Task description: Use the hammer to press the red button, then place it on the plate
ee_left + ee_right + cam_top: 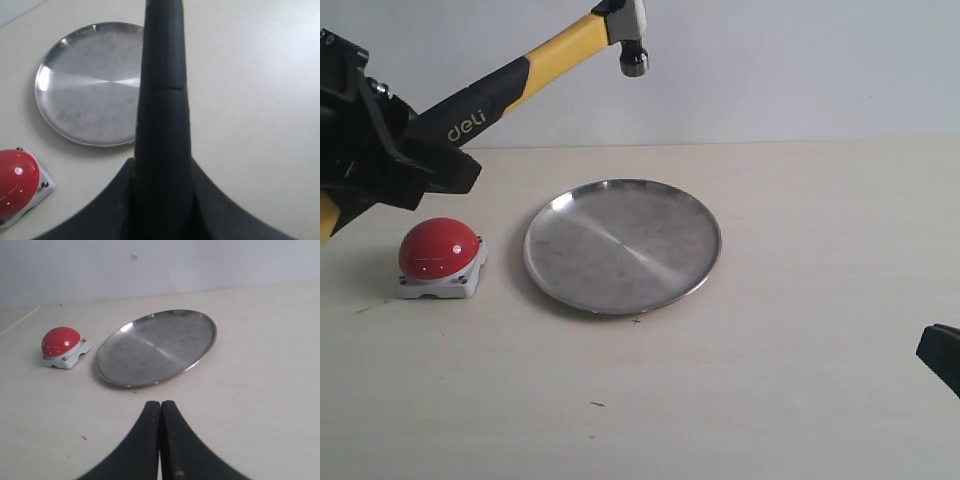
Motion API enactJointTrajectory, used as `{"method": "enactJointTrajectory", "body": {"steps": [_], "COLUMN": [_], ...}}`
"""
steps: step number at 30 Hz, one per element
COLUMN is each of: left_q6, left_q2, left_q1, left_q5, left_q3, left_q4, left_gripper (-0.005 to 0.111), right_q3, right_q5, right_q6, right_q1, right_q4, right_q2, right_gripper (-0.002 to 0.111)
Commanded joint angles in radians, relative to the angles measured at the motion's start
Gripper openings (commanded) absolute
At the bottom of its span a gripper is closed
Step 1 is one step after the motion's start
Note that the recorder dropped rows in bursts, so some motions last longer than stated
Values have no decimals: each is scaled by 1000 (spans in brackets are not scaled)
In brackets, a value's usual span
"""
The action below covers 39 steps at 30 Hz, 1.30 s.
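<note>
While left jaws grip the hammer (520, 70) and right jaws sit shut, centre its head over the button (438, 248) below the gripping pair

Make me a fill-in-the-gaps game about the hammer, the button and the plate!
1. The left gripper holds the hammer up in the air by its ____.
2. The button beside the plate is coloured ____.
3. The right gripper is shut and holds ____.
Missing words: handle; red; nothing.
</note>
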Motion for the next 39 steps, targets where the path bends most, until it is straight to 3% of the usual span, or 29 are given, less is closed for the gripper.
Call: {"method": "enactJointTrajectory", "body": {"steps": [1, 14, 25, 31, 39], "left_q6": [-8, -34, -145, -190, -352], "left_q2": [-63, -131, -398, -515, -599], "left_q1": [1, 1, 1, 22, 126], "left_q5": [-93, -129, -496, -528, -552], "left_q3": [15, 42, 349, 504, 644], "left_q4": [-37, -9, -9, 0, 0], "left_gripper": [0, 0, 0, 0, 0], "right_q3": [1, 1, 1, 1, 1], "right_q5": [-29, -239, -245, -245, -245], "right_q6": [-9, -69, -69, -69, -69], "right_q1": [-5, -5, -5, -5, -5], "right_q4": [-15, -10, -10, -10, -10], "right_q2": [-93, -299, -299, -299, -299], "right_gripper": [0, 0, 0, 0, 0]}}
